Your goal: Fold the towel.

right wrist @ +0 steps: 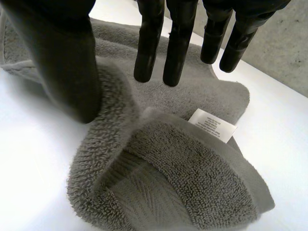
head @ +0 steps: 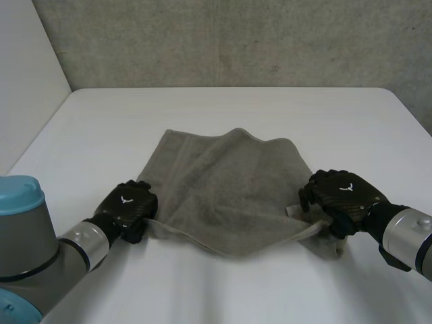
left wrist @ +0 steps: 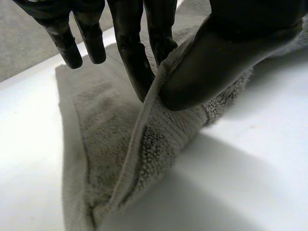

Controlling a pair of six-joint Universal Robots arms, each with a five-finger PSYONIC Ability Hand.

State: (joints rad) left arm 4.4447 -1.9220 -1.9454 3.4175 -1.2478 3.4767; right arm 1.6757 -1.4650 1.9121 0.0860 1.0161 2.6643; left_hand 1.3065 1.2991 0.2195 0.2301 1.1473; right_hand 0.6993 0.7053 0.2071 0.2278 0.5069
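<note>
Left hand [head: 128, 206] pinches towel near left corner, right hand [head: 341, 196] open at near right corner.

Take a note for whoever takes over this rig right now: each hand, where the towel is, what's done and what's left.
Left hand: pinching the near left corner of the towel.
Right hand: open at the near right corner, by the white label.
The towel lies spread on the table, its near edge raised slightly between the hands and its far edge rumpled.
Done: near left corner gripped.
Left: probably carry the near edge over to the far edge, let go, flatten.
</note>
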